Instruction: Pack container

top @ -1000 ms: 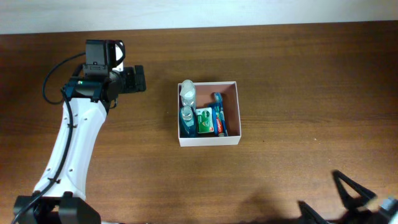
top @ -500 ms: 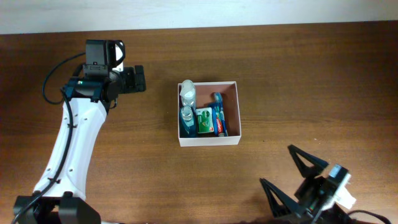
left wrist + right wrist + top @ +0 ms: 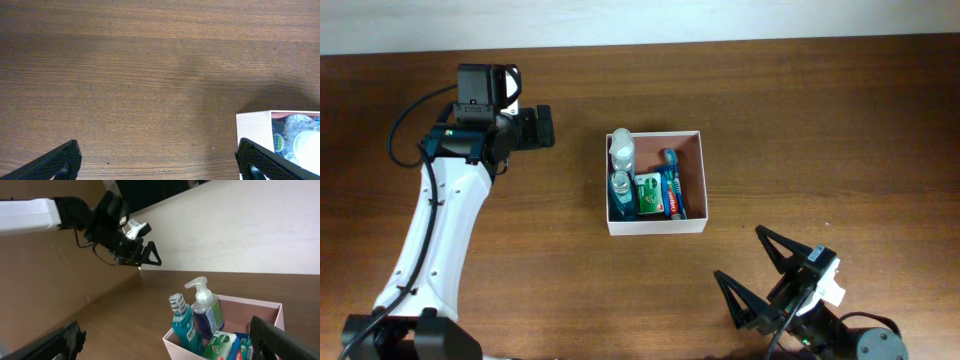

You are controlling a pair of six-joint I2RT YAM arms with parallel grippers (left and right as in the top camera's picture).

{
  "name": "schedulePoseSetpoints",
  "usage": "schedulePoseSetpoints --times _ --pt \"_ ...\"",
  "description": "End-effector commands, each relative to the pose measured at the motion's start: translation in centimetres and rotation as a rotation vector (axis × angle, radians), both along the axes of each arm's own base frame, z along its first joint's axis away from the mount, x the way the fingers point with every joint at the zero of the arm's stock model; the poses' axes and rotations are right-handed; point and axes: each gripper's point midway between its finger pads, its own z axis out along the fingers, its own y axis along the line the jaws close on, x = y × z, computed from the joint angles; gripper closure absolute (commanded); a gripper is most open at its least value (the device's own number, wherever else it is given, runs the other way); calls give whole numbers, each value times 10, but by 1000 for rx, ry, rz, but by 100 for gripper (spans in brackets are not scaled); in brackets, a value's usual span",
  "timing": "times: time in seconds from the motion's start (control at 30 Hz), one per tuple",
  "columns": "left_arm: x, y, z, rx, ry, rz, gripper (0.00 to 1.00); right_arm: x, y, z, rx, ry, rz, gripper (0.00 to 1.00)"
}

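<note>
The container (image 3: 657,228), a square box with white walls and a reddish-brown floor, sits mid-table. It holds a clear pump bottle (image 3: 622,150), a blue mouthwash bottle (image 3: 620,190), a green pack (image 3: 649,196) and a toothpaste box (image 3: 671,188). My left gripper (image 3: 542,127) is open and empty, left of the box; its wrist view shows the box corner (image 3: 252,127) by the right finger. My right gripper (image 3: 745,262) is open and empty, below and right of the box. Its wrist view shows the box wall (image 3: 240,305) and both bottles.
Bare brown wooden tabletop (image 3: 820,120) lies all round the box. A pale wall runs along the table's far edge (image 3: 720,20). The left arm (image 3: 440,220) stretches along the table's left side.
My right gripper has come in from the lower right corner, moving left toward the box. The left arm and the box contents have not moved.
</note>
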Motion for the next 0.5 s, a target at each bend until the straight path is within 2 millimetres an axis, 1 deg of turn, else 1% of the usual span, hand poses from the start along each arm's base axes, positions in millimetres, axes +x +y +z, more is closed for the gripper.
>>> schedulePoseSetpoints --times 0.0,0.27,0.47 --pt "0 1 19 -6 -47 14 1 10 -5 -14 9 38 -53 2" --pt "0 1 19 -6 -47 14 1 21 -1 -49 -11 93 -60 2" --pt "0 1 19 -6 -47 14 1 26 1 -65 -11 122 -62 2"
